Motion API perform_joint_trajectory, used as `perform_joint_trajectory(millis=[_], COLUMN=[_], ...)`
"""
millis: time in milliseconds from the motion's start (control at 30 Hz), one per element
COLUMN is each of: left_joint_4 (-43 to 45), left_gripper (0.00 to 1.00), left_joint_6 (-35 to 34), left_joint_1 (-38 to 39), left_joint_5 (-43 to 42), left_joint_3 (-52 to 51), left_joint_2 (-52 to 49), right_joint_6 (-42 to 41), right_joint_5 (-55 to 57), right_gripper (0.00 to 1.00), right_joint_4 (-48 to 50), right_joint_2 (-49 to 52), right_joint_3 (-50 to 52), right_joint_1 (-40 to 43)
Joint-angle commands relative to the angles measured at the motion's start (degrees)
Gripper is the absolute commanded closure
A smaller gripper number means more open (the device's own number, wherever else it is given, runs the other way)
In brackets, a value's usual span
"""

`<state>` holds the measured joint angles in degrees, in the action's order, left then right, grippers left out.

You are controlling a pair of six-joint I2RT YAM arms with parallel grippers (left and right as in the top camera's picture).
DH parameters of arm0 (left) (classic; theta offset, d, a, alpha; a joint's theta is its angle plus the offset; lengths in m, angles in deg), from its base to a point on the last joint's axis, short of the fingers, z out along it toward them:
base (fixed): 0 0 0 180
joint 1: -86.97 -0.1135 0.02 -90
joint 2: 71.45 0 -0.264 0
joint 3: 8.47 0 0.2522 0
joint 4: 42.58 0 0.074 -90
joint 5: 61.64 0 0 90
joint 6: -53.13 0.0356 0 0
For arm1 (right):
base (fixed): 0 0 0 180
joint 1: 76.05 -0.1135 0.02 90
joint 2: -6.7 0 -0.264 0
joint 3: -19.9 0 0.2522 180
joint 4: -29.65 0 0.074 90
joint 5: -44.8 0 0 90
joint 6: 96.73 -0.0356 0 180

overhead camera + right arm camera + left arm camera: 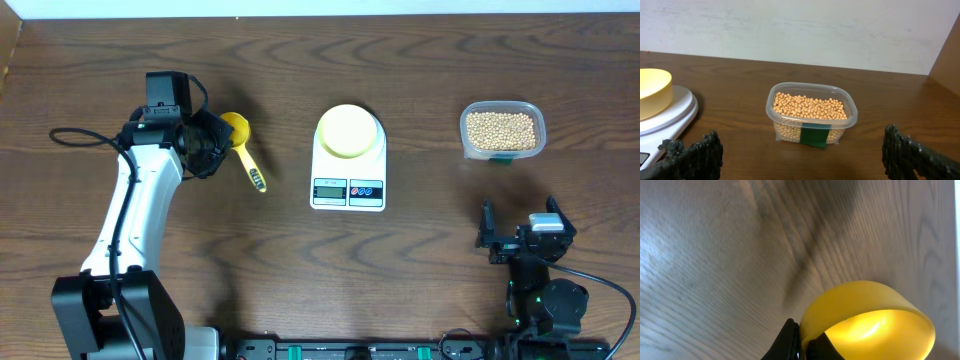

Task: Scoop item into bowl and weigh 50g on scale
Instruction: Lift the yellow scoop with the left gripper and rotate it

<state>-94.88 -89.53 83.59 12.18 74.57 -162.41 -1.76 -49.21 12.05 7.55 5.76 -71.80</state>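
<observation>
The left claw (pixel 208 143) is clamped on the rim of the yellow plastic scoop (pixel 236 126), at the left of the dark wooden desk (pixel 420 280). The right claw (pixel 520 232) stands wide open and empty, near right. Beyond it, small round beige beans (pixel 501 126) fill a clear plastic tub (pixel 464 140). The pale yellow-green bowl (pixel 349 130) sits empty on the white digital scale (pixel 348 190), centre. By my judgement, scooping and weighing are all yet to do.

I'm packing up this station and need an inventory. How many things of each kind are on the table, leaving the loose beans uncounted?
Scales: 1, the white scale
Bowls: 1, the pale bowl on the scale
Scoops: 1, the yellow scoop
Tubs: 1, the clear tub holding beans
Total: 4
</observation>
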Motion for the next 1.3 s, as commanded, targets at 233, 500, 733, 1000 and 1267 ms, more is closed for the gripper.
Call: perform_joint_trajectory(millis=[233, 500, 733, 1000, 1267], left_joint_4=[0.1, 0.1, 0.1, 0.1, 0.1], left_gripper=[0.93, 0.92, 0.92, 0.92, 0.93], left_joint_6=[-21.2, -28.5, -28.9, -30.4, -31.6], left_joint_1=[-0.2, -0.2, -0.2, -0.2, -0.2], left_joint_5=[0.8, 0.8, 0.8, 0.8, 0.8], left_joint_3=[-0.3, -0.3, -0.3, -0.3, -0.3], left_joint_2=[0.8, 0.8, 0.8, 0.8, 0.7], right_joint_6=[-0.6, -0.6, -0.6, -0.6, -0.6], right_joint_5=[0.7, 0.7, 0.7, 0.6, 0.7], right_gripper=[0.01, 0.01, 0.01, 0.01, 0.01], right_joint_4=[-0.3, -0.3, -0.3, -0.3, -0.3], right_joint_2=[-0.5, -0.5, -0.5, -0.5, -0.5], right_joint_3=[0.1, 0.1, 0.1, 0.1, 0.1], right_joint_1=[-0.3, -0.3, -0.3, -0.3, -0.3])
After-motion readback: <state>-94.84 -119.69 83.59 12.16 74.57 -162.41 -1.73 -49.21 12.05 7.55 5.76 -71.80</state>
